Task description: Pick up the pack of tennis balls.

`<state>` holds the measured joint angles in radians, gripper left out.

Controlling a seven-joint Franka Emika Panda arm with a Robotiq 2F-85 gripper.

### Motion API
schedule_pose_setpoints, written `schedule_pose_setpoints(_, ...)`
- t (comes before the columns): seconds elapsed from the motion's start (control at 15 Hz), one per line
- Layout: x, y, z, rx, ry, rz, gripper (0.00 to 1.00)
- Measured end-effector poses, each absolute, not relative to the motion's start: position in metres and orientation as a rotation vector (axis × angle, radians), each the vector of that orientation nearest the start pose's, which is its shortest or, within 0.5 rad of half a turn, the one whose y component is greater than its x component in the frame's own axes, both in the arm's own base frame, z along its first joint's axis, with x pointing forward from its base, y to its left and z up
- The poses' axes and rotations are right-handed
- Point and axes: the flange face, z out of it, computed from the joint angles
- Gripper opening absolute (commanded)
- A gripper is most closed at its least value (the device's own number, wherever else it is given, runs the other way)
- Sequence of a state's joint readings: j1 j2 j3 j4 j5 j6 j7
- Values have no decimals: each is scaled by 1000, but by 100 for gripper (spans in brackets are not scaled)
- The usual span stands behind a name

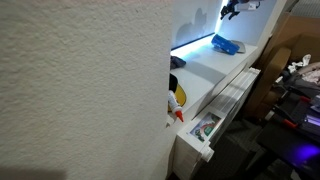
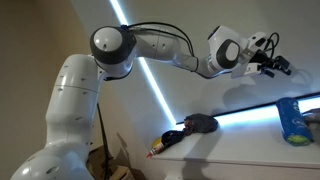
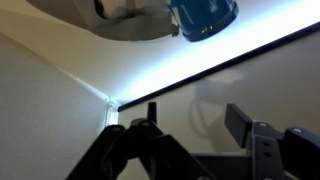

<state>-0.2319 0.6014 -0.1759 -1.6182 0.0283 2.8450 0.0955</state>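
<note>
Pack of tennis balls [image 1: 226,44]: bright blue, lying flat on the white ledge, right by the glowing light strip [image 1: 192,43]. Nothing is holding it yet.
Gripper [image 2: 275,64]: hanging in the air above the ledge and off to one side of the pack, fingers spread, nothing between them.
Step in hand: the approach, I'd say, getting lined up over the pack before the drop.
Wrist view: the pack only pokes in at the top edge, so there's centring to do first.
How to do it well: get square over the middle, turn the wrist so the fingers straddle the narrow side, then come straight down. Close only once the pads sit level with its sides. It's a rounded thing, and a shallow pinch could slip off.
Watch out: the back wall sits close behind the pack, so there's little room on that side.
Ledge [image 1: 215,72]: white, smooth, mostly bare.
Neighbours: a yellow-red-white rounded thing [image 1: 177,100] and a small dark round thing [image 1: 177,62] at the near end, both well apart from the pack.
Room: a big white textured wall [image 1: 80,90] blocks half of an exterior view, with brown cardboard [image 1: 290,45] and dark gear beyond.
</note>
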Motion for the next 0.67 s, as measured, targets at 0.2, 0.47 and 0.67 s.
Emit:
schedule_pose_setpoints(0.2, 675, -281, 361, -3032, 846, -1030, 73)
schedule_pose_setpoints(0.47, 675, -282, 359, -3033, 852, -1028, 93)
schedule_pose_setpoints(0.67, 675, -282, 359, -3033, 852, -1029, 93)
